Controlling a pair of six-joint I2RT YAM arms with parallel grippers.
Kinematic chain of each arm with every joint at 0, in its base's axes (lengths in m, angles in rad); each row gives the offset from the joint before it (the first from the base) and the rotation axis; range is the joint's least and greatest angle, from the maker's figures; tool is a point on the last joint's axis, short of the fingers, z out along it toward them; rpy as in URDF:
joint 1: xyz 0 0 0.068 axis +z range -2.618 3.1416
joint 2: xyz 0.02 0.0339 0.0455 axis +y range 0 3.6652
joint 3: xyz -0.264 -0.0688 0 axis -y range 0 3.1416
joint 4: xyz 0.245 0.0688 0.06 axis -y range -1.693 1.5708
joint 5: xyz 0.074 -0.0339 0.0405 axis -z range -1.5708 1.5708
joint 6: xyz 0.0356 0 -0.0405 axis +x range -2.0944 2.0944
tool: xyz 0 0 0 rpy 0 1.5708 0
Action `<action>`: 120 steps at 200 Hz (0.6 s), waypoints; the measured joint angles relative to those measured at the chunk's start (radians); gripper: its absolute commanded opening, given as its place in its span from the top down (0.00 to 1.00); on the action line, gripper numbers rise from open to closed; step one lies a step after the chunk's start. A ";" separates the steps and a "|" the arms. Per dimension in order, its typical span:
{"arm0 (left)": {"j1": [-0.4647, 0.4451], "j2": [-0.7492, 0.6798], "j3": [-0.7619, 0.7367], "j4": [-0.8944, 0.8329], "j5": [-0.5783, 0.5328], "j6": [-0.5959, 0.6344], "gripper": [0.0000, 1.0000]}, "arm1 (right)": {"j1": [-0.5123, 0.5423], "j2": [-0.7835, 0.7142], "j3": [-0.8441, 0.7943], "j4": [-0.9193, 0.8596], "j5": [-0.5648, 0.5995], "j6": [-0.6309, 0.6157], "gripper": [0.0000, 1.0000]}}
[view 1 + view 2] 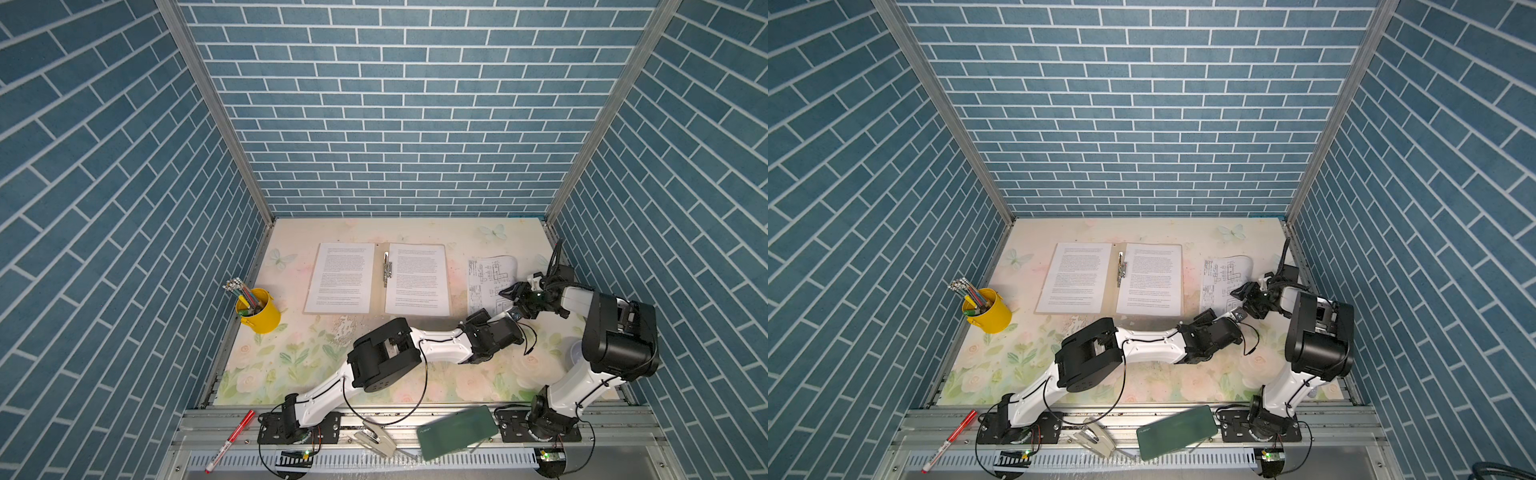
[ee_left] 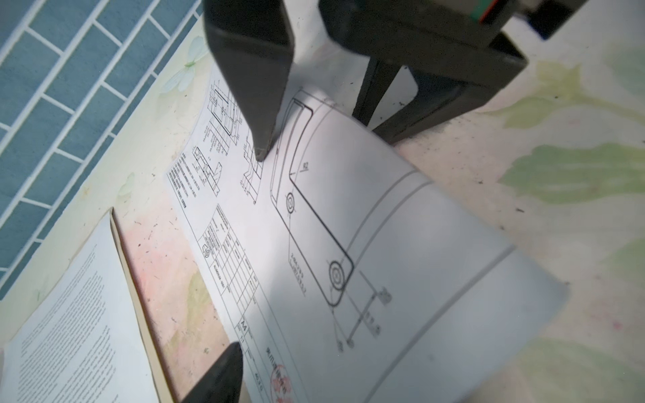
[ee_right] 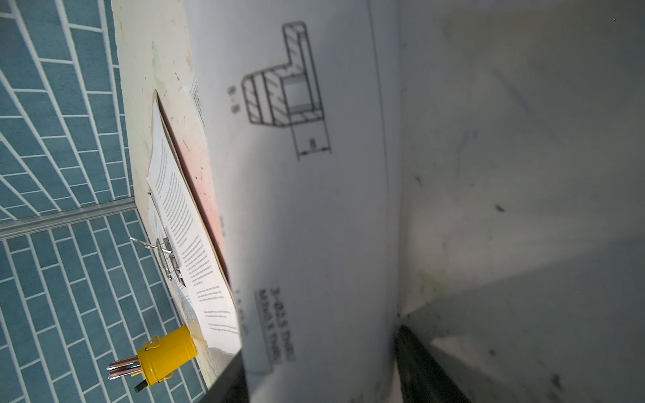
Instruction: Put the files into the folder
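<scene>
Paper this thin is the whole problem here imo. The folder (image 1: 379,300) lies open and flat at the back of the table (image 1: 316,230), with a text sheet on the left flap (image 1: 340,276) and another on the right flap (image 1: 417,278). So really only the drawing sheet (image 1: 487,274) is left, sitting just to the right of the folder on the bare table. Both arms are on it. The left gripper (image 2: 246,251) reaches across with its jaws spread wide, and one fingertip (image 2: 261,153) is down on the page. The right gripper (image 1: 508,292) is at the sheet's outer edge with its jaws apart too, and the sheet bows up there. I honestly can't tell if it has any real grip. My worry is that if one finger pins the page while the other arm drags or lifts, it creases or tears. If nobody actually has it pinched, it just slides away or flops back. Sliding it sideways could also catch the raised metal clip (image 1: 387,270) at the spine. It could shove the loose right-hand sheet off its flap as well. That left forearm passes close to the folder's near edge, so a careless swing could knock it.
</scene>
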 measured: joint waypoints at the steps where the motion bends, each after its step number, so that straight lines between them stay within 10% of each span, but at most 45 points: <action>1: 0.000 0.000 0.000 0.000 0.000 0.001 0.41 | 0.000 0.000 0.000 -0.001 0.000 0.000 0.40; 120: 0.000 0.000 0.000 0.029 0.007 0.025 0.78 | -0.017 -0.014 0.025 -0.103 0.003 -0.010 0.27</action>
